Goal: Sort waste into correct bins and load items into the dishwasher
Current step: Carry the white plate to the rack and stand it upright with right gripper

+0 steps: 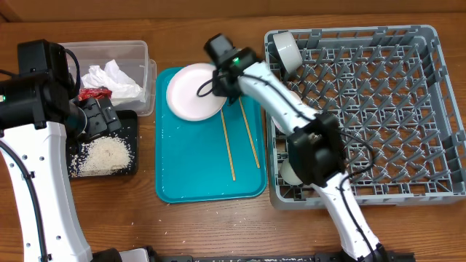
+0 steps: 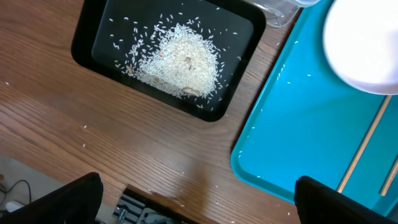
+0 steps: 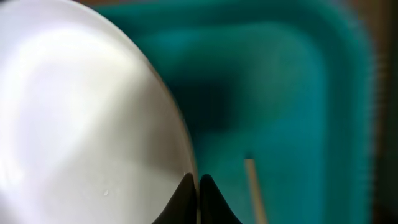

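Overhead, my right gripper [image 1: 224,89] was pinched shut on the near-right rim of a round white plate [image 1: 191,91] that lay at the far end of a teal rectangular serving tray [image 1: 196,175]. In the right wrist view my right gripper [image 3: 198,190] had its two dark tips pressed together on that rim. The plate [image 3: 81,124] spread away to their left and the teal tray [image 3: 280,81] lay beyond and to the right. One of two thin wooden chopsticks [image 3: 255,193] lay on the tray just right of the tips; overhead, both chopsticks [image 1: 228,149] ran back toward me from the gripper. A large square grey plastic dish rack [image 1: 437,109] stood to the right of that gripper, with a small white cup [image 1: 286,49] in its far-left corner.

My left gripper [image 2: 198,180] hung with its jaws spread wide, holding nothing. Ahead of it and a little left sat a shallow black rectangular tray [image 2: 87,43] with a heap of whitish rice crumbs [image 2: 180,62]. The teal tray's corner [image 2: 298,124] lay to its right. Overhead, beyond my left gripper [image 1: 98,116], a clear rectangular plastic tub [image 1: 142,54] held a crumpled white paper napkin [image 1: 113,78] and a crumpled shiny red wrapper [image 1: 93,94].
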Robot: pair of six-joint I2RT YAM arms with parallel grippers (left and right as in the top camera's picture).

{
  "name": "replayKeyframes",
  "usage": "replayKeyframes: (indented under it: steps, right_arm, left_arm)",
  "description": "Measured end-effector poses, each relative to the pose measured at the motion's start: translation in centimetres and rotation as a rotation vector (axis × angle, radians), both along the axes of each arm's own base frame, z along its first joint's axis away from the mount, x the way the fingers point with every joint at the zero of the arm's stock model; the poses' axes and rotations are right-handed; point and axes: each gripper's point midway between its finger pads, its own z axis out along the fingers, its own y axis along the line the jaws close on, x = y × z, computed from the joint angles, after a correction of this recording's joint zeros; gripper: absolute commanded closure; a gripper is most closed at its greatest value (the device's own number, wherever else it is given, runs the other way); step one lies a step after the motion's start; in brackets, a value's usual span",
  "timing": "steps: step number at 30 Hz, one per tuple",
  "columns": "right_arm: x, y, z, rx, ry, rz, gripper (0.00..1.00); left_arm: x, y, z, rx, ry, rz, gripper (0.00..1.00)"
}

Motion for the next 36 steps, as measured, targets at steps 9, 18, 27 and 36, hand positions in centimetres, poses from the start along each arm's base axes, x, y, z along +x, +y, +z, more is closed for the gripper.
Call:
replayKeyframes:
  steps: [9,18,27,36]
  right_arm:
    - [0.3,-10.0,22.3,-0.069,-0.389,-0.14,0.96]
    - [-8.5,-24.5,35.5,-0.558,-0.611,-0.422,0.96]
    - [-6.7,-29.5,27.3,-0.951,-0.393,-0.42,0.96]
    - [-5.3,-30.0,19.8,-1.132,-0.407,-0.418,0.96]
  left_arm:
    - [0.0,0.0,0.0,0.0,0.001,0.0,0.0]
    - [0.0,0.0,0.0,0.0,0.001,0.0,0.0]
    - [0.0,0.0,0.0,0.0,0.001,0.0,0.0]
    - [0.0,0.0,0.0,0.0,0.001,0.0,0.0]
